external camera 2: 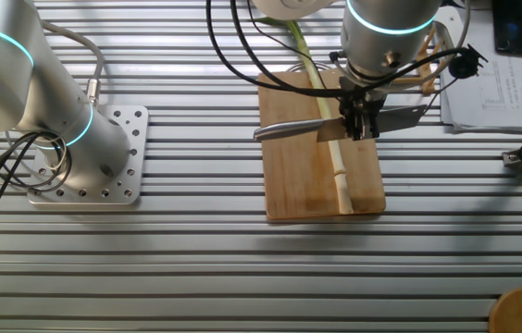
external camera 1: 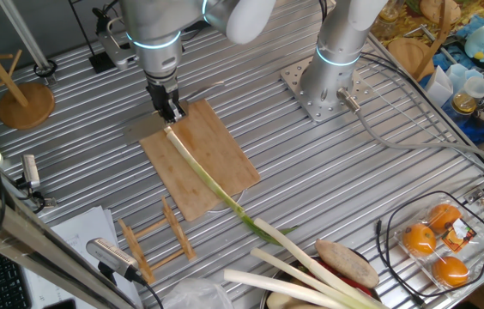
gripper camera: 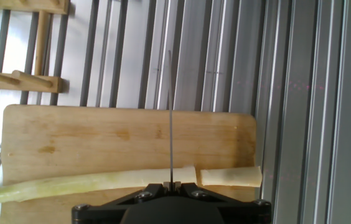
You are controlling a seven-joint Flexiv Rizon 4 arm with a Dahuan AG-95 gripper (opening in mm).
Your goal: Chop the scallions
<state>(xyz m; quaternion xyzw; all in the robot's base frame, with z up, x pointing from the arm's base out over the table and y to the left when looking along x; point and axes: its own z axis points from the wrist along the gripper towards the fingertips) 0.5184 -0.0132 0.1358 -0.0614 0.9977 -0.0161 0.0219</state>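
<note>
In the other fixed view, the knife [external camera 2: 293, 128] lies crosswise over the cutting board [external camera 2: 300, 176], its blade extending right. The gripper [external camera 2: 361, 125] descends from above, jaws clamped on the knife blade. The scallion [external camera 2: 335, 153] runs lengthwise along the board beneath the blade (the hand view shows one short pale piece [gripper camera: 230, 177] lying just apart from the main stalk). A wooden rack [external camera 2: 432, 65] stands behind the board, to the right.

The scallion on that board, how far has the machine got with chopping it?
Barely begun. One short cut piece lies apart from the scallion at its pale end. The gripper holds a knife across the stalk on the cutting board. Nearly the whole stalk, out to its green part, remains uncut.
</note>
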